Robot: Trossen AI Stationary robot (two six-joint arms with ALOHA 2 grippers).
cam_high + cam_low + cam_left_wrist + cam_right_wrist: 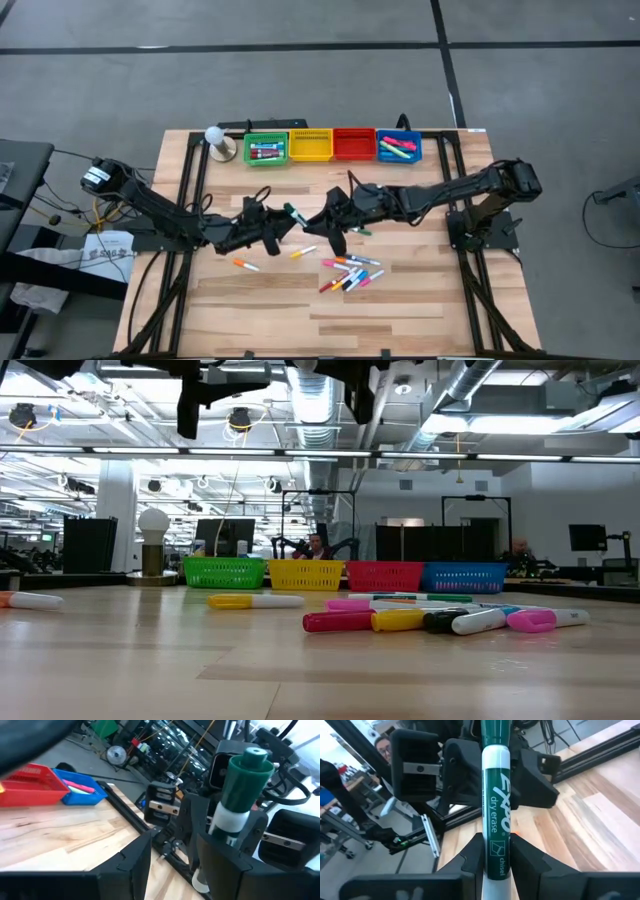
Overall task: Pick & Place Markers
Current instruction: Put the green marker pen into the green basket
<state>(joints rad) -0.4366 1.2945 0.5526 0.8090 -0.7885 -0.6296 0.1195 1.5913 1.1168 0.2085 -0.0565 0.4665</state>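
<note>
One green dry-erase marker [293,212] [495,810] with a green cap [252,765] is raised above the table's middle, between my two grippers, which face each other. My right gripper [312,222] [495,857] is shut on it. My left gripper [280,226] [172,857] is open, and the marker's capped end reaches it beside one finger. Other markers lie loose on the wood: an orange one [245,264], a yellow one [303,252] and a mixed heap [350,272] [430,620]. My right gripper pinches the marker's uncapped tail end [492,870] between its two fingers. They come from the table's right and lie across the marker. The marker sticks out from between the fingers toward my left gripper, lifted clear of the table. My left gripper has one finger [220,865] right against the marker's body; I cannot tell whether it touches.
Four small bins stand in a row at the far edge: green [266,150] with markers in it, yellow [311,146], red [354,145], and blue [399,148] with pink and green markers. A white ball on a stand [217,140] is left of them. Bare wood lies near the front edge.
</note>
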